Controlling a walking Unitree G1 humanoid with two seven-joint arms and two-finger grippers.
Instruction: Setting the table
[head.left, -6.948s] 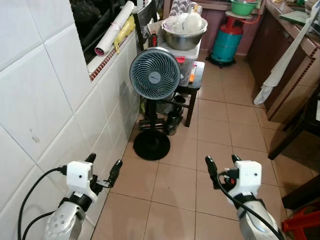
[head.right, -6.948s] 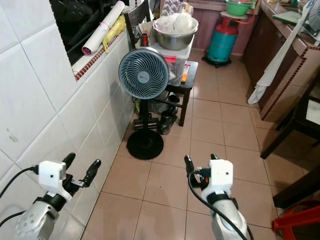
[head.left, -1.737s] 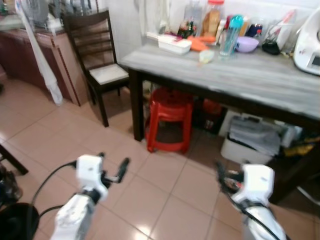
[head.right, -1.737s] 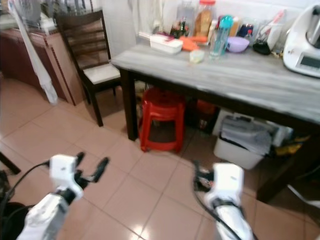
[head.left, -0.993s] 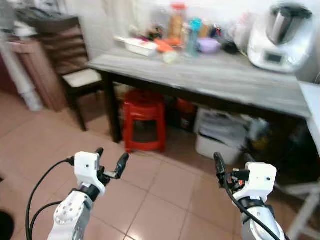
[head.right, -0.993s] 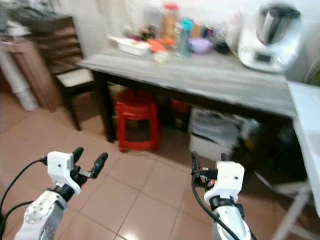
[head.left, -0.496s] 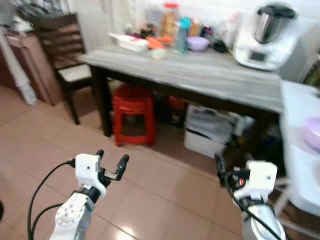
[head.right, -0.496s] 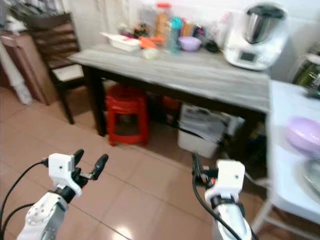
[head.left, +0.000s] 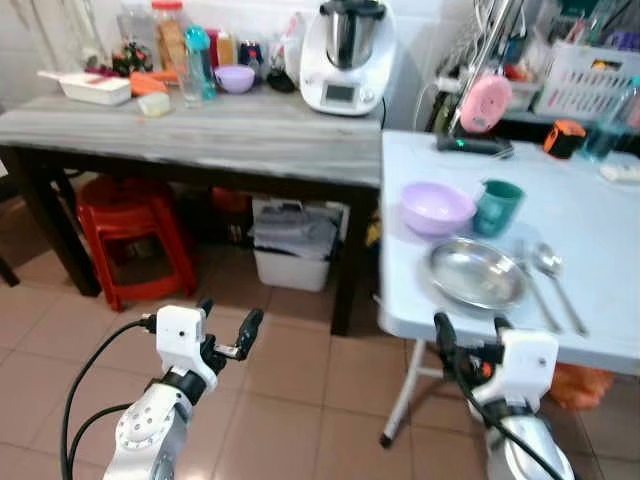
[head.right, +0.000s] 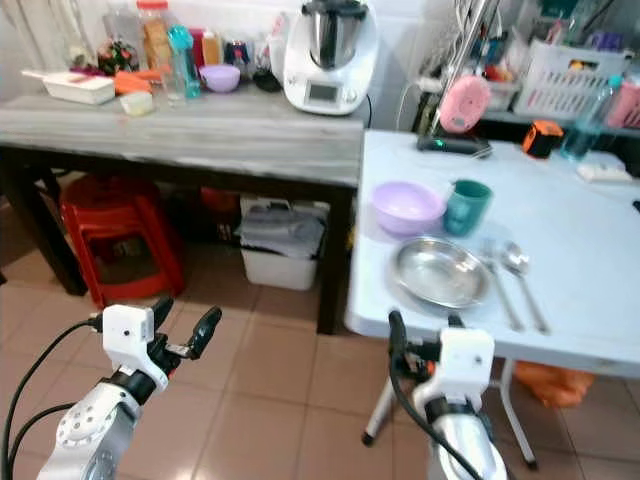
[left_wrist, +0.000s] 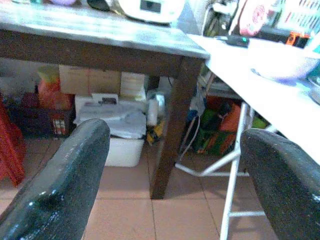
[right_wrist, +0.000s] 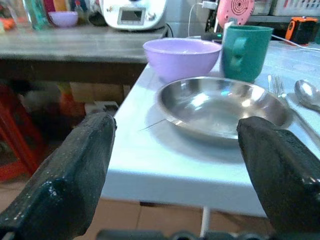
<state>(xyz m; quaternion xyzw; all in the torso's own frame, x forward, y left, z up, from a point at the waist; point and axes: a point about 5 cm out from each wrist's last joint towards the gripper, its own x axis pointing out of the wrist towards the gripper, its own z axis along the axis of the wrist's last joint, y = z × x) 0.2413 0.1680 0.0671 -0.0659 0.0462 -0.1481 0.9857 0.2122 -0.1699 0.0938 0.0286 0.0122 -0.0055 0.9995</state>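
At the far left a red plastic stool (head.left: 135, 225) with ribbed legs stood under a long grey wood-grain table (head.left: 200, 135) on dark square legs. Along that table's back edge sat a shallow white tray (head.left: 95, 88), a clear bottle with a teal cap (head.left: 197, 62), a small lilac bowl (head.left: 236, 78) and a white kitchen machine (head.left: 345, 55) with a shiny steel jug on top. A white plastic bin (head.left: 292, 255) sat on the tiled floor beneath.

The left gripper (head.left: 226, 328) hung at about table-top height over the terracotta tiles, in front of the grey table, its two matte black fingers (left_wrist: 70, 185) spread apart with nothing between them.

To the right, butted against the grey table's end, stood a smooth white folding table (head.left: 600, 250) on thin white tube legs. Near its front edge lay a round, shallow stainless steel plate (head.left: 477, 273) with a bright reflective face. Just behind the plate sat a rounded lilac bowl (head.left: 437, 208), and beside that bowl a dark teal mug (head.left: 497, 207) with its handle toward the bowl. Right of the plate a metal fork (head.left: 528, 280) and a metal spoon (head.left: 553, 275) lay side by side, handles toward the robot. Farther back were a pink round disc on a stand (head.left: 485, 103) and a white slatted basket (head.left: 590, 80).

The right gripper (head.left: 469, 333) was level with the white table's front edge, just short of the steel plate, its rough-textured black fingers (right_wrist: 75, 170) held wide and gripping nothing.
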